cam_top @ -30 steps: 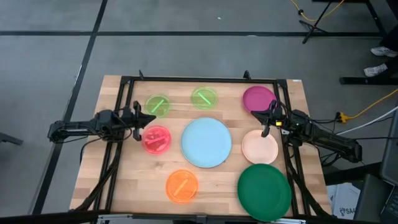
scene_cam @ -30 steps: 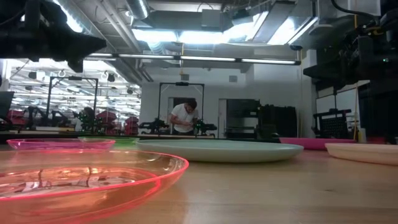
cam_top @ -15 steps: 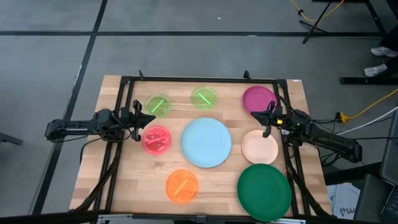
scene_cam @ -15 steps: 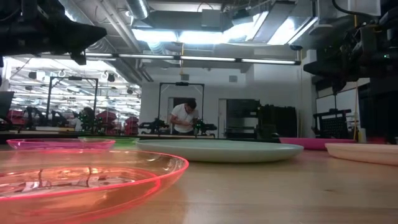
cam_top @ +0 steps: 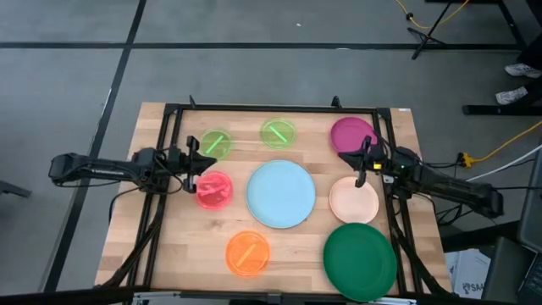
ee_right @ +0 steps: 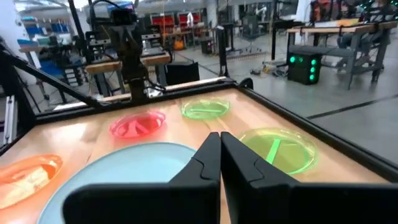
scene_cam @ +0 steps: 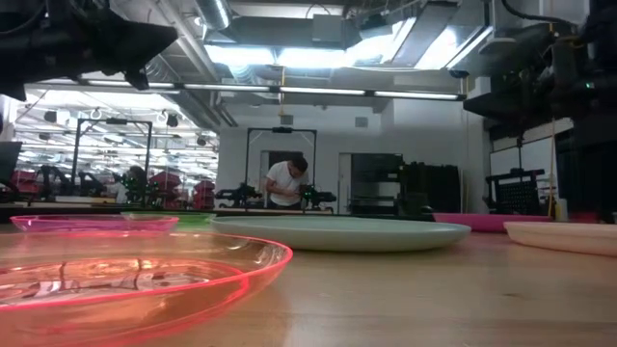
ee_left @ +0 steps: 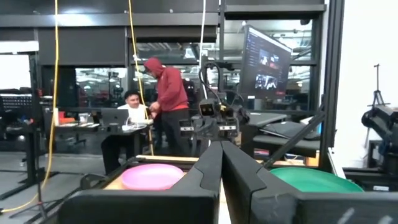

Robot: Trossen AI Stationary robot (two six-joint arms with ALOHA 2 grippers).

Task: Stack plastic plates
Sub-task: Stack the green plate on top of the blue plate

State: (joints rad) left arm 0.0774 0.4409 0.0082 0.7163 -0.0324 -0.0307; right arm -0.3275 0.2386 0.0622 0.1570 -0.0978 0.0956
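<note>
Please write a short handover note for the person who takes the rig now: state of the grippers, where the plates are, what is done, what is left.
Left gripper: shut, empty, above the red-pink plate.
Right gripper: shut, empty, between the magenta plate and peach plate.
Other plates, all lying apart on the table: light blue plate in the centre, dark green plate, orange plate, two small green plates.
Done: nothing stacked.
Left: stack all eight.

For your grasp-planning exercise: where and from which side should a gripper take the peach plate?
Probably the raised rim of the peach plate, on its right edge nearest the right gripper. It lies flat, so only the thin lip offers purchase, and that side stays clear of the light blue plate.
</note>
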